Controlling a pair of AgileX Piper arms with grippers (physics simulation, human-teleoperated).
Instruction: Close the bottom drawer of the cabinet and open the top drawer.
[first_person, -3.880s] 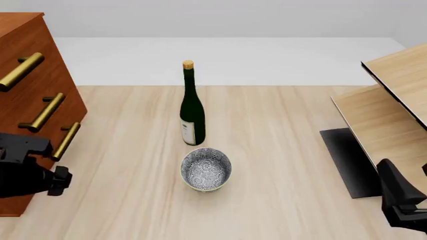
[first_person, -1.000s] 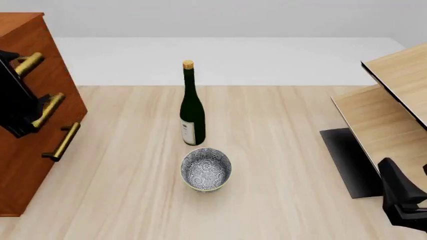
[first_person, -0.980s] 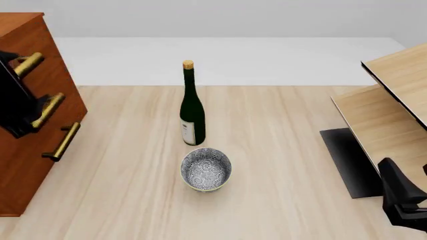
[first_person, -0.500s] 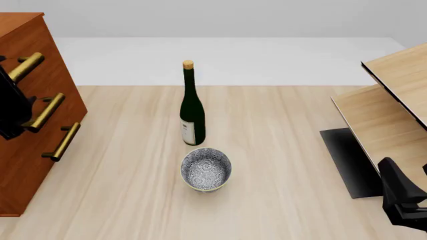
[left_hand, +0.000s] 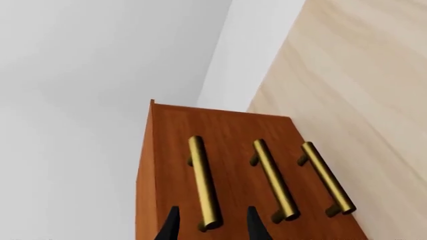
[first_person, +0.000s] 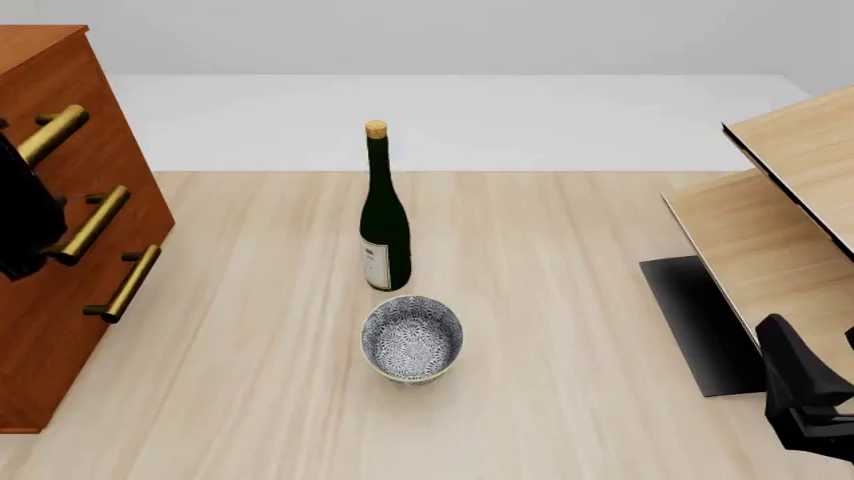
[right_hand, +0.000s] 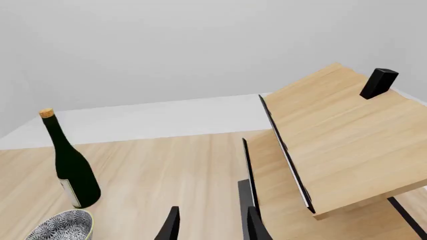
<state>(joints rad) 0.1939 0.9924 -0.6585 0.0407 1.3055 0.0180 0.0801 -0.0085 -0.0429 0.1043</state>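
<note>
Three brass handles run parallel on the cabinet (left_hand: 220, 150) at the surface's left edge; the left gripper (left_hand: 210, 226), open, straddles the near end of the top drawer's handle (left_hand: 203, 182), while the right gripper (right_hand: 210, 225) idles open far away.

We count one cabinet (first_person: 54, 215) with three drawers and three brass handles (left_hand: 270, 180), one wine bottle (first_person: 383, 215), one patterned bowl (first_person: 412, 338), and two pale slanted panels (right_hand: 340, 145).

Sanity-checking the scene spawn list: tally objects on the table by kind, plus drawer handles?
cabinet: 1
brass bar handles: 3
green wine bottle: 1
patterned bowl: 1
slanted light-wood panel rack: 1
Total: 7
</note>
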